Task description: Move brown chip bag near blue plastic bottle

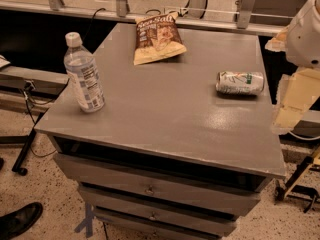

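Note:
The brown chip bag (157, 38) lies flat near the far edge of the grey drawer unit's top (165, 109), its dark front with the chip picture facing up. The blue plastic bottle (83, 74) stands upright with its white cap on at the left front corner of the top, well apart from the bag. My gripper (291, 104) hangs off the right edge of the unit, below the white arm (307, 31), just right of the can and far from both the bag and the bottle. It holds nothing that I can see.
A silver-green can (240, 82) lies on its side near the right edge of the top. Drawers (150, 189) sit below the front edge. A metal rail (150, 11) runs behind the unit. A dark shoe (19, 220) is on the floor at the lower left.

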{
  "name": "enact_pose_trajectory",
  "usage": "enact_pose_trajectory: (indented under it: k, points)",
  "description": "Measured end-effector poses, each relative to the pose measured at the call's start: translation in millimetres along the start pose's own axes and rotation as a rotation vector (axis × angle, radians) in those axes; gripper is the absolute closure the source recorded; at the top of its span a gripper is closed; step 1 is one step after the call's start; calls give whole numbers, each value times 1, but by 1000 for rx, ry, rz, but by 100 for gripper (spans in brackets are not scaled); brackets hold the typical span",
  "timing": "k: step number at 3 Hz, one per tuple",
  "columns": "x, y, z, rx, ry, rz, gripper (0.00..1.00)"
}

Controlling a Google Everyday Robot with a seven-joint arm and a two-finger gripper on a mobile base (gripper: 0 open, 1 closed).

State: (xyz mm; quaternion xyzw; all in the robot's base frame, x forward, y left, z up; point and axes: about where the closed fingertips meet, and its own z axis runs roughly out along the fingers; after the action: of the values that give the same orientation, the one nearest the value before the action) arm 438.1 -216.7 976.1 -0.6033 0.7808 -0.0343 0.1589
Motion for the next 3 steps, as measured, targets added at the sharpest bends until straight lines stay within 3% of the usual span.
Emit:
enact_pose_trajectory:
  k: [1,2,3]
  points:
    - [0,0,0,0,0,0,0]
    - [-14,-30,15,46,-44,-16,0]
    - [-41,-89,45,95,-153,22,0]
